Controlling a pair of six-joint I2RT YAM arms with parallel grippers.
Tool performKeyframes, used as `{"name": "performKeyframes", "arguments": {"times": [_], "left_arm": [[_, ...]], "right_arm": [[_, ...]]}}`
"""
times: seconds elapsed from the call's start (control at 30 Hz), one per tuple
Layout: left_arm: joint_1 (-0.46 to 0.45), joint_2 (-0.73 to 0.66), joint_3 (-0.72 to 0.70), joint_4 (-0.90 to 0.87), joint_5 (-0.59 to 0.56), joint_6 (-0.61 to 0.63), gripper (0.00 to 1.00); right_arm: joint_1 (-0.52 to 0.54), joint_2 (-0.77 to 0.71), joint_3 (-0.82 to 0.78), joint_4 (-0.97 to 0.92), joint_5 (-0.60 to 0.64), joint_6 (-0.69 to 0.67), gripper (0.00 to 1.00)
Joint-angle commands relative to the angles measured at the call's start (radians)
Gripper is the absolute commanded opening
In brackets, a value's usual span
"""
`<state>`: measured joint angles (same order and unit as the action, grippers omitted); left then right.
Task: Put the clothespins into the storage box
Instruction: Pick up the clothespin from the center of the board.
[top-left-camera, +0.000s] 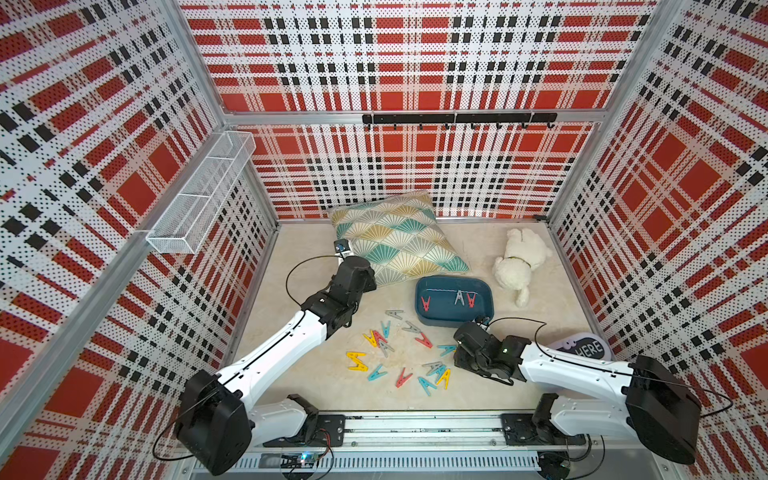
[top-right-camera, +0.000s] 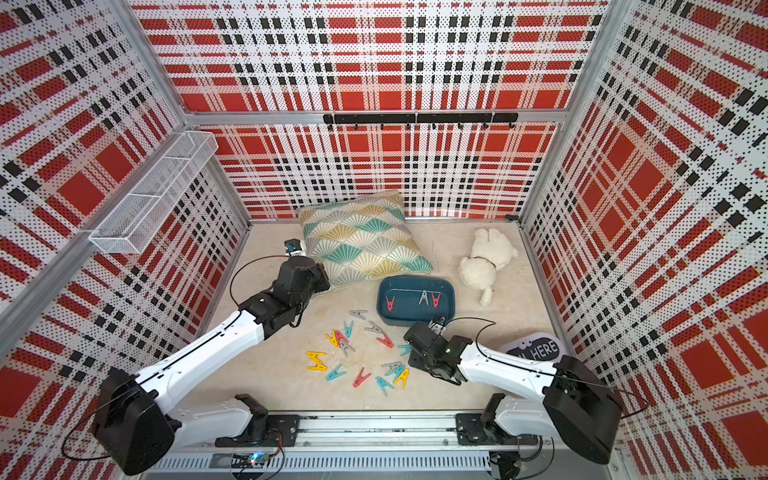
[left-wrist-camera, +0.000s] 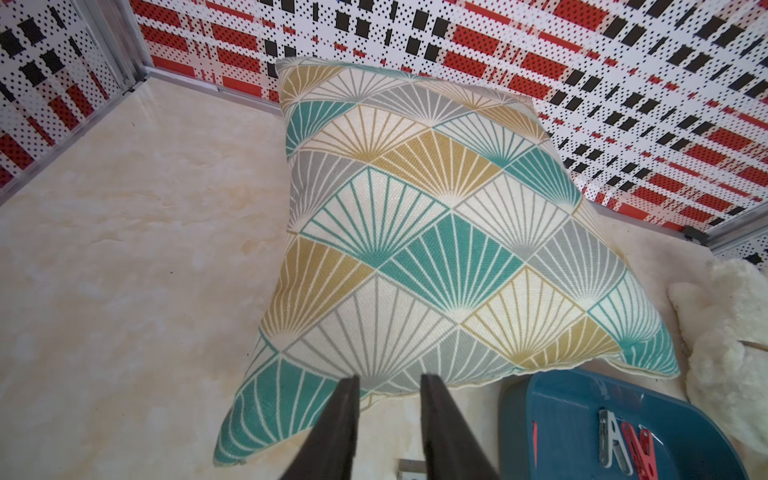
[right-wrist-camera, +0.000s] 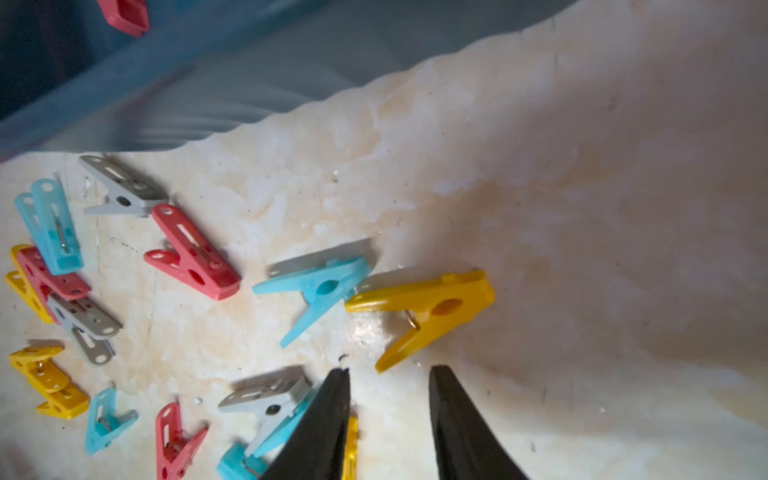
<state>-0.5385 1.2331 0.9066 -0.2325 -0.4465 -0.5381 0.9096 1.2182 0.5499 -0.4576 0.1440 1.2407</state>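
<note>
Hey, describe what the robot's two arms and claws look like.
The left arm and the right arm have glossy white links with black joint housings and black wrists. A thin black cable loops off each wrist. The left claw and the right claw each end in two tapered black fingers. A small green light glows on the right wrist.

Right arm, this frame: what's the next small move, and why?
Probably lower the right gripper onto the yellow clothespin just ahead of its open, empty jaws and close; most clothespins lie outside the storage box.
</note>
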Motion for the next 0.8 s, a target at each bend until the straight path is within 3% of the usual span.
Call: {"name": "performKeyframes", "arguments": {"times": [0.0,0.5,0.77], "left_arm": [[0.014,-0.019,-0.016,0.025,0.017,0.013,0.32],[0.021,-0.025,-0.027,0.044,0.037,0.018,0.32],[0.023,-0.027,-0.025,0.047,0.039,0.023,0.31]], "right_arm": [[0.008,0.024,0.019,-0.002,0.031,0.015,0.39],[0.007,0.120,0.043,-0.008,0.055,0.019,0.36],[0.000,0.119,0.031,-0.059,0.078,-0.001,0.26]]}}
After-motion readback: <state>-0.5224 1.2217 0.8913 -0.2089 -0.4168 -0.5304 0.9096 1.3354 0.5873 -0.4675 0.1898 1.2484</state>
